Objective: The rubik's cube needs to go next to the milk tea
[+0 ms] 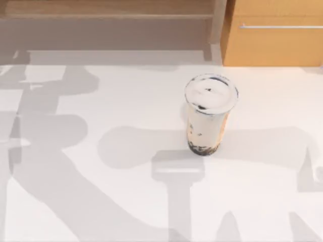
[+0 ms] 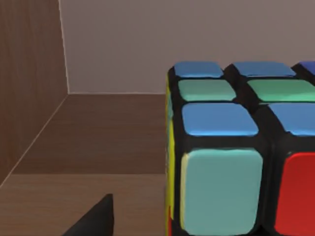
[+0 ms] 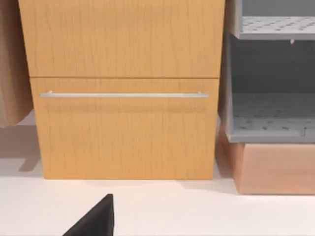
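Note:
The milk tea stands upright a little right of the table's middle, a tall clear cup with dark pearls at its base and a whitish sealed top. In the left wrist view the rubik's cube looms very close, showing blue, green, pale teal and red stickers, with a yellow side. It rests on the wooden floor of a compartment. A dark part of my left gripper sits just beside the cube. A dark part of my right gripper hovers over the white table, facing an orange cabinet.
An orange wooden cabinet with a silver handle stands at the back right, with a grey perforated shelf unit beside it. A wooden shelf runs along the back left. Arm shadows lie across the white table.

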Motion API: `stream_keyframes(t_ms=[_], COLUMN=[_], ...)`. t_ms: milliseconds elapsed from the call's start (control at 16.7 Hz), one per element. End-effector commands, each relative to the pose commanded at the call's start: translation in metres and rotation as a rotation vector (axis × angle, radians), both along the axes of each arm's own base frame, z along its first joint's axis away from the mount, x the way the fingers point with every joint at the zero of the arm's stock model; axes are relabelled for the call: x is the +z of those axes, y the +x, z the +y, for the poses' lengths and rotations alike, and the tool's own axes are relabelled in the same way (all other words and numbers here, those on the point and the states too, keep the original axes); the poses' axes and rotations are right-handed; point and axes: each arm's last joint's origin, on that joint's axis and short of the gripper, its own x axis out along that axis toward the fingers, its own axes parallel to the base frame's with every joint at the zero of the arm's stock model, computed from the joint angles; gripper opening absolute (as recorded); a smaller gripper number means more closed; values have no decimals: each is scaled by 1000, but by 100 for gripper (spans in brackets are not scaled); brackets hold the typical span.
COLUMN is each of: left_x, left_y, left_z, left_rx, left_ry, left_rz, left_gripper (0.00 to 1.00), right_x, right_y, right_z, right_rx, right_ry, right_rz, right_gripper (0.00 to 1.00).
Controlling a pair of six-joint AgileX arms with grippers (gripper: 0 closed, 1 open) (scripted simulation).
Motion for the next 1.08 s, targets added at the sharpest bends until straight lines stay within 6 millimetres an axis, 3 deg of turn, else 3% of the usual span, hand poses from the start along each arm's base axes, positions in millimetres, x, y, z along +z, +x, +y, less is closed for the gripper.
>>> stream_keyframes(t_ms=[180,960,1080], left_x=[0,0,0], left_y=[0,0,0], left_z=[0,0,0], left_rx=[0,0,0], left_ry=[0,0,0], left_rz=[0,0,0], left_gripper=[100,2,0], right_x=[0,0,0], right_y=[0,0,0], right_z=[0,0,0], right_rx=[0,0,0], right_ry=[0,0,0], right_rz=[0,0,0], right_gripper=[100,100,100])
